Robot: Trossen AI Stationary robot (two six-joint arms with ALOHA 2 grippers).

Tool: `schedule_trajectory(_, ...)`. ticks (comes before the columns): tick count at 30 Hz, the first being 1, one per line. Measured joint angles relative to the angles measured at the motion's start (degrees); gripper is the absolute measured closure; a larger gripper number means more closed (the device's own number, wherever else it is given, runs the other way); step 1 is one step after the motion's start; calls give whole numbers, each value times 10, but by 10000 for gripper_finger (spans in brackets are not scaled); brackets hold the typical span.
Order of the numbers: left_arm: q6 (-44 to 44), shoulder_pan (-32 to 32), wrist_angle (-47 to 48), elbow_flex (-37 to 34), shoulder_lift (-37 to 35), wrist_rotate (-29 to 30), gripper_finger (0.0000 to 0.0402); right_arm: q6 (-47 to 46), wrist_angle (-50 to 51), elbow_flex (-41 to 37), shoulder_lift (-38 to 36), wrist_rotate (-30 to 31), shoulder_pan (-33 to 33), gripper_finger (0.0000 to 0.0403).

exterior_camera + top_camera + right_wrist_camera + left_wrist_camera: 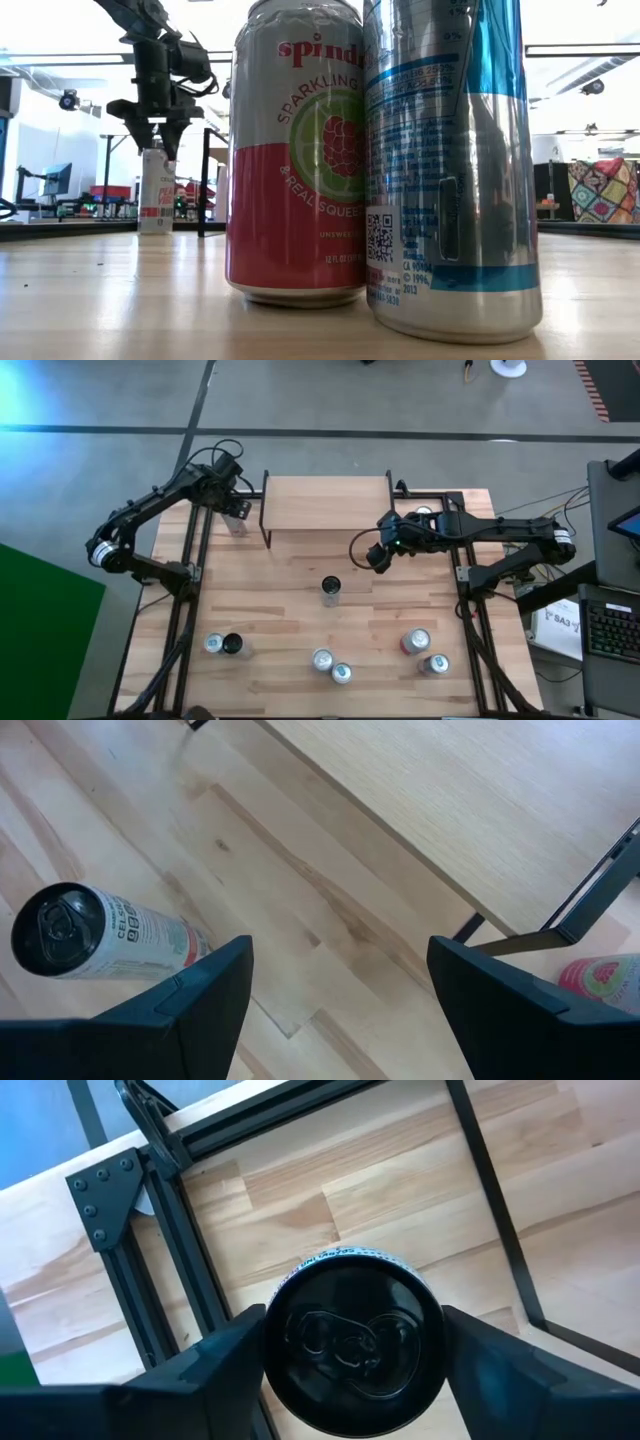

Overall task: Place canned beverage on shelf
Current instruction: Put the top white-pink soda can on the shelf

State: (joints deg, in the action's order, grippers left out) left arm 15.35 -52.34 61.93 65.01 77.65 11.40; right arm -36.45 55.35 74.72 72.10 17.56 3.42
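black-topped can (352, 1342) stands upright between the left gripper's (350, 1355) spread fingers, seemingly just touching.

High view: overhead, straight down on the whole counter (300, 610). Low view: counter height, level, close behind two cans. Wrist views: steeply downward, near the boards. The shelf (325, 502) appears in both high and right wrist views.

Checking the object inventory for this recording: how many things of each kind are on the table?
Cans: 9
Shelf: 1
Total: 10
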Motion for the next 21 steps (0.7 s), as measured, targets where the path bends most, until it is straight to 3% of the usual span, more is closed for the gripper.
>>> schedule_trajectory(11,-31,0,45,37,-37,-5,146,3,2,0,0,2,0,115)
schedule_trajectory(21,-115,2,158,206,-26,-58,143,15,1,0,0,5,0,115)
